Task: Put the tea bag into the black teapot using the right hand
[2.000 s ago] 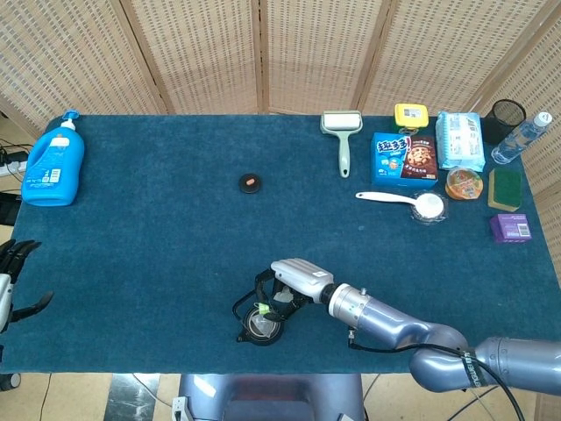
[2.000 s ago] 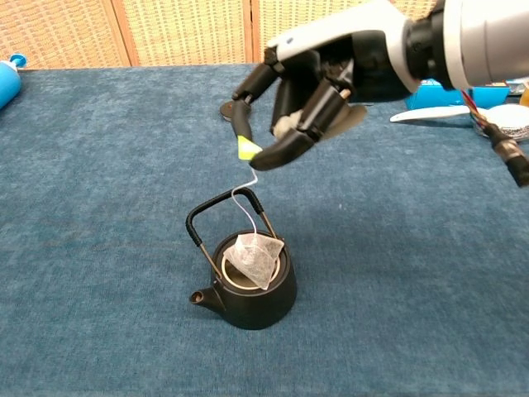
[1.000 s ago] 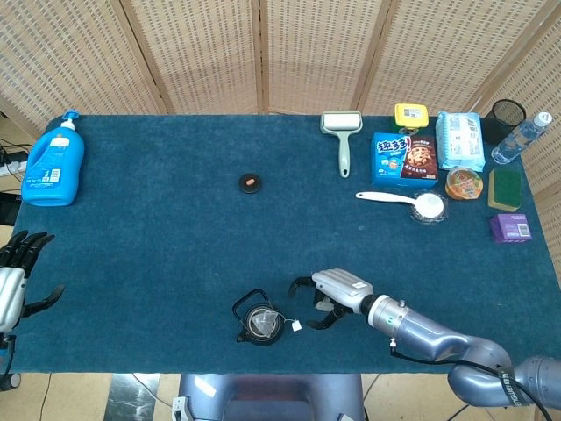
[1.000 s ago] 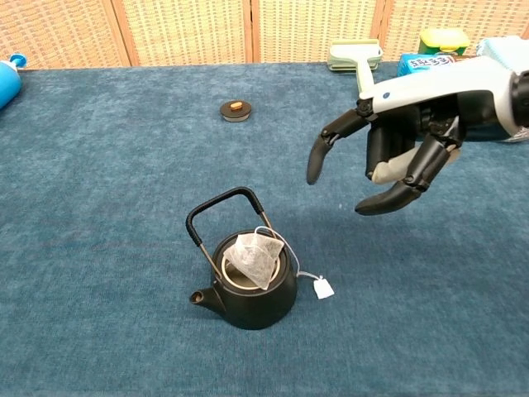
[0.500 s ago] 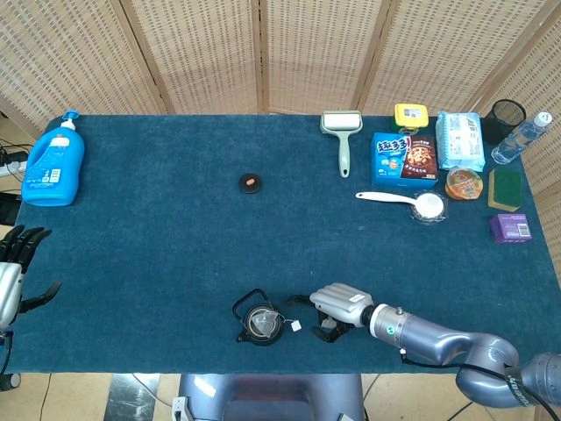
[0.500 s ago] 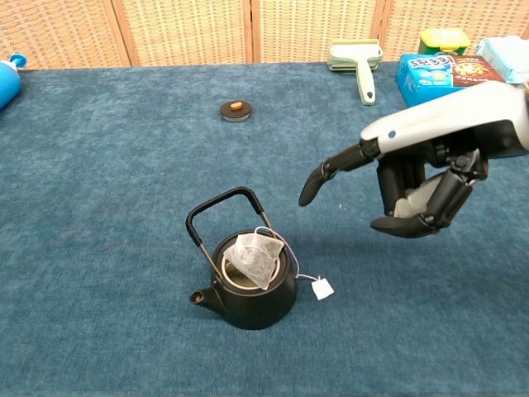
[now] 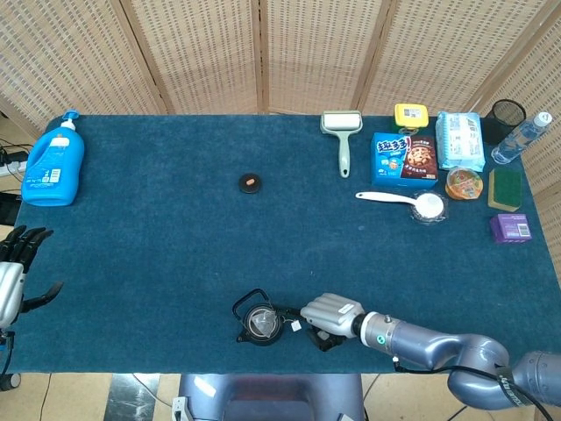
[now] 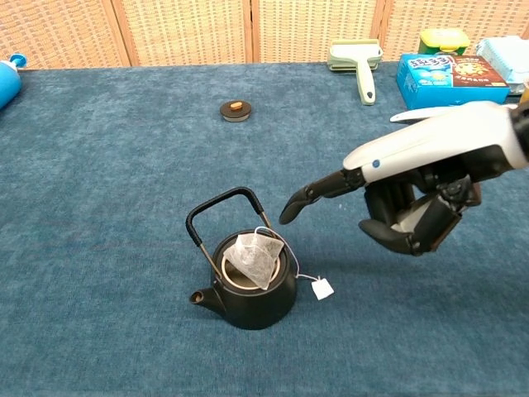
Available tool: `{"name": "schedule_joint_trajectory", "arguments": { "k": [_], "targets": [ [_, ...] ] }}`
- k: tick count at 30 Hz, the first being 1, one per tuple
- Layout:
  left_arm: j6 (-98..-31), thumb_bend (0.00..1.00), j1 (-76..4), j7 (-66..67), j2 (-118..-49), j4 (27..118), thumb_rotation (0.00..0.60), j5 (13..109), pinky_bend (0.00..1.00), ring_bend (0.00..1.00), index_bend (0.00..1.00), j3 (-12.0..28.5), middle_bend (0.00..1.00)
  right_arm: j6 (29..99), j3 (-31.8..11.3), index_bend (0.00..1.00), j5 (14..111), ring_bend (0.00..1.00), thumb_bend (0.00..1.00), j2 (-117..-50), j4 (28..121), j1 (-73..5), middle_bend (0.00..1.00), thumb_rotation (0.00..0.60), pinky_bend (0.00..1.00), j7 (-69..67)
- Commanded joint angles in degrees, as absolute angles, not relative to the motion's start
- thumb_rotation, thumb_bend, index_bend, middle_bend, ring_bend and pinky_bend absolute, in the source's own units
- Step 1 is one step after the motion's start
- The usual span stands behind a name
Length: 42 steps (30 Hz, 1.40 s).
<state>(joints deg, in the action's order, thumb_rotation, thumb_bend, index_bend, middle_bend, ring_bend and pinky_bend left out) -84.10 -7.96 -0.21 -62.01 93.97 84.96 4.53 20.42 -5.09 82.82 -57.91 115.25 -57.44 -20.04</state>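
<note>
Right hand [image 8: 413, 198] holds nothing, one finger out, rest curled, just right of black teapot [image 8: 252, 285]. Tea bag [image 8: 254, 258] sits in pot mouth, partly sticking up; string & tag [image 8: 322, 289] on surface. Task looks ~done, maybe poke bag down

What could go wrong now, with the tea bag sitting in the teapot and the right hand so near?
1. The tea bag stands partly above the rim of the black teapot, so it may not be fully inside.
2. Its string and tag hang outside on the table, toward the right hand. A finger is stretched toward the pot's handle; a careless move might catch the string and pull the bag out, or knock the pot.
</note>
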Motion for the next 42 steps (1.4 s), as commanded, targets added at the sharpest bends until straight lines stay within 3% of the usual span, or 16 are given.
{"name": "schedule_joint_trajectory", "arguments": {
  "k": [1,16,42],
  "targets": [
    [-84.03,0.28,-7.95,-0.53,-62.16,93.68,0.6,85.05,0.15,0.06,0.13,4.39,0.14,19.96,-5.31,0.03,80.32,1.0,0.83,-58.8,116.16,-58.7,1.0,0.6,1.0,-17.58],
    [-84.29,0.28,-7.53,-2.4,-62.45,92.28,0.6,84.84,0.15,0.06,0.13,4.14,0.14,21.5,-3.67,0.03,68.81,1.0,0.83,-62.35,116.85,-63.09,1.0,0.6,1.0,-7.54],
    [-84.21,0.28,-7.15,-4.07,-62.76,90.47,0.6,84.48,0.15,0.06,0.13,3.98,0.14,31.9,4.75,0.03,49.44,1.0,0.82,-70.64,115.46,-71.44,1.0,0.6,1.0,11.06]
  ]
}}
